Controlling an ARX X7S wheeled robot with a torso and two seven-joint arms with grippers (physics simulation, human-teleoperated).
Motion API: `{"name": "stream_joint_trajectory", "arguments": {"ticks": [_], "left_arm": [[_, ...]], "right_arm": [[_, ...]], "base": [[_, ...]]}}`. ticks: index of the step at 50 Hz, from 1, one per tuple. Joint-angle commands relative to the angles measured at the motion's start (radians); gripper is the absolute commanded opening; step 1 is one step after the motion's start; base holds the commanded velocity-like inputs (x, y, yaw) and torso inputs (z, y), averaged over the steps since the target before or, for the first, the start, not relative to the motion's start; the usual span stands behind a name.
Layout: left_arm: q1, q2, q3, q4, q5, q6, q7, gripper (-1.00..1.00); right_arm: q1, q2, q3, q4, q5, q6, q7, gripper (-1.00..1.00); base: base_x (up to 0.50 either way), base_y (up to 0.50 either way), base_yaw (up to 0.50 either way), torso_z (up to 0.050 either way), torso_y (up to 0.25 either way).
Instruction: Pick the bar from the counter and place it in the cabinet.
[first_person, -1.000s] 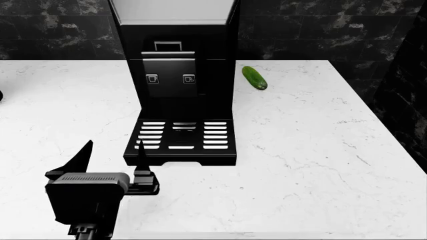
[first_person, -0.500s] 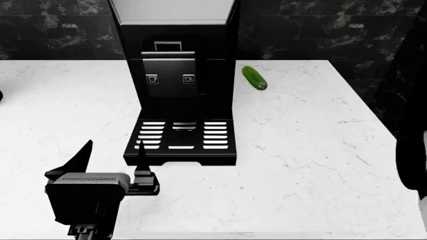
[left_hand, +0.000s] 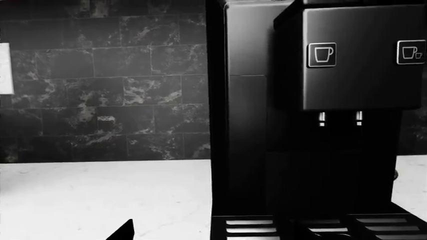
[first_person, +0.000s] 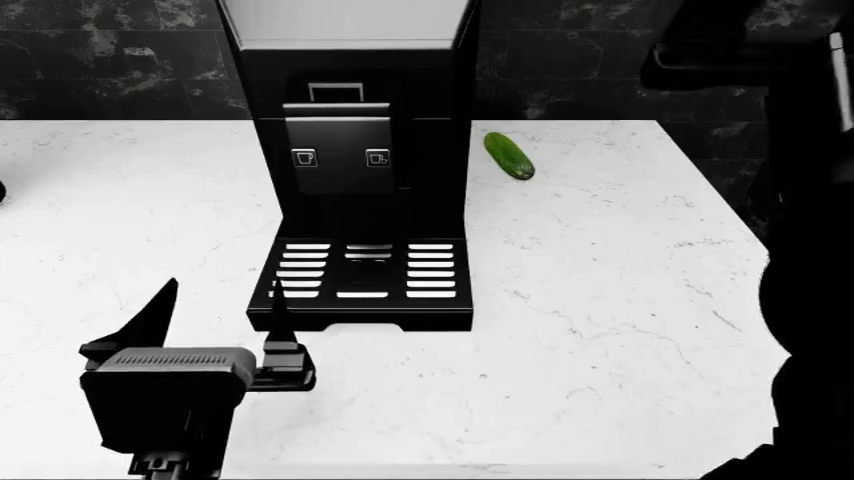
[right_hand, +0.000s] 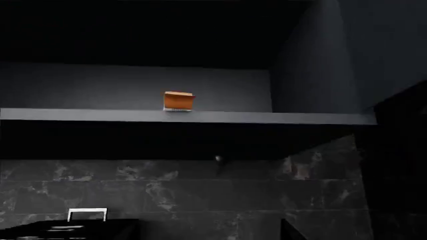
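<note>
The bar (right_hand: 178, 101) shows only in the right wrist view, as a small orange-brown end resting on the grey cabinet shelf (right_hand: 267, 117). My right gripper (right_hand: 210, 236) is open and empty, below the shelf and apart from the bar. My right arm (first_person: 807, 220) rises as a dark shape along the right edge of the head view. My left gripper (first_person: 224, 300) is open and empty, low over the white marble counter (first_person: 601, 300), in front of the coffee machine. One of its fingertips (left_hand: 123, 231) shows in the left wrist view.
A black coffee machine (first_person: 354, 150) with a slotted drip tray (first_person: 363, 272) stands mid-counter and fills the right half of the left wrist view (left_hand: 313, 125). A green cucumber (first_person: 509, 155) lies behind it to the right. Dark marbled tiles (left_hand: 107, 100) form the back wall.
My right arm has risen into the head view along the right side, now reaching its top. My left gripper has shifted slightly down and left.
</note>
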Motion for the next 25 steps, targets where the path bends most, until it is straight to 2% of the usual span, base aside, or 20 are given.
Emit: {"name": "stream_joint_trajectory", "arguments": {"ticks": [1, 25], "left_arm": [[-0.003, -0.003, 0.002, 0.003, 0.002, 0.003, -0.004, 1.00], [0.003, 0.004, -0.001, 0.014, -0.001, 0.012, -0.027, 1.00]], "right_arm": [[-0.398, -0.052, 0.061, -0.139, -0.007, -0.136, 0.024, 1.00], [-0.686, -0.091, 0.008, -0.011, -0.010, -0.355, -0.002, 1.00]], "base": [[0.00, 0.00, 0.00, 0.000, 0.000], [0.00, 0.00, 0.00, 0.000, 0.000]]}}
